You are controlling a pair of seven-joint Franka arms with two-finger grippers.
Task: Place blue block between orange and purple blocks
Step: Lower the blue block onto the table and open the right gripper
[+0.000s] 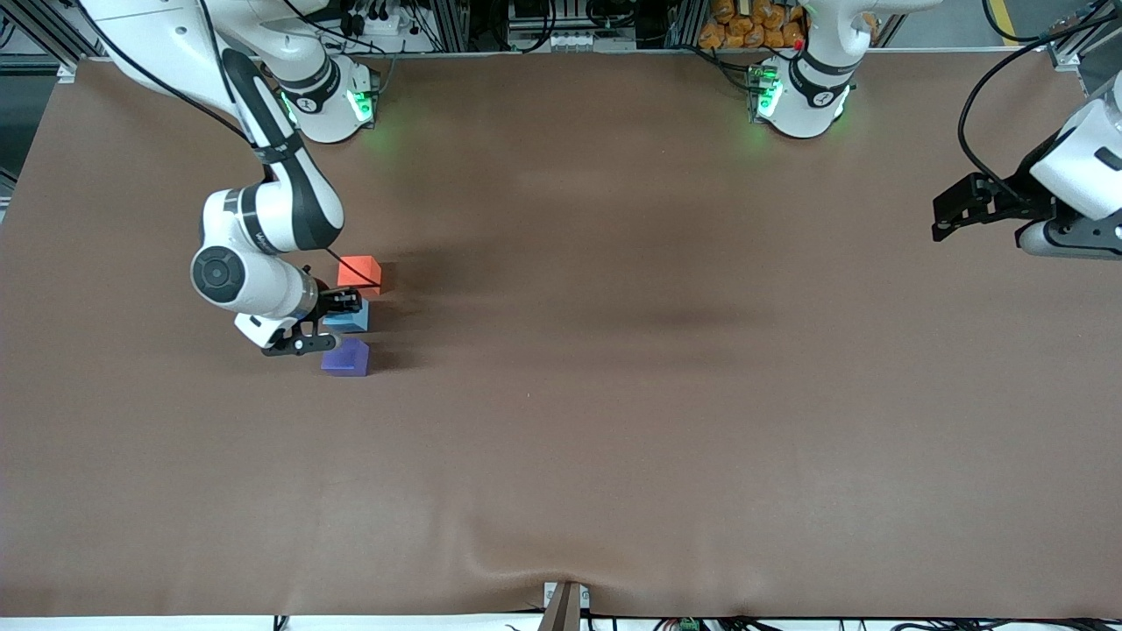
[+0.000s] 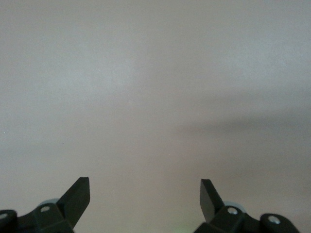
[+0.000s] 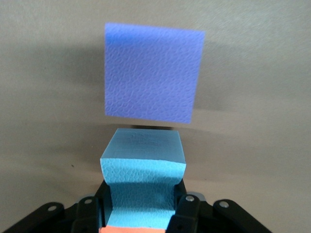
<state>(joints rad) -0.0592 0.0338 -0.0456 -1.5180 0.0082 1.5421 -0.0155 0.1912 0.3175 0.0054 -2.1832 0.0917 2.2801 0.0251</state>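
My right gripper [image 1: 337, 317] is shut on the sky-blue block [image 1: 352, 317], whose sides are pinched in by the fingers in the right wrist view [image 3: 143, 165]. The blue block sits low between the orange block [image 1: 359, 272], which is farther from the front camera, and the purple block [image 1: 346, 358], which is nearer. In the right wrist view the purple block [image 3: 153, 73] lies just past the blue one, with a narrow gap, and an orange block edge [image 3: 136, 229] shows at the gripper [image 3: 141, 196]. My left gripper [image 1: 951, 215] is open and empty.
The brown table mat [image 1: 614, 394] stretches wide around the three blocks. The left arm waits above the mat at its own end of the table, and the left wrist view shows only bare mat [image 2: 155, 97] beyond the left gripper [image 2: 145, 189].
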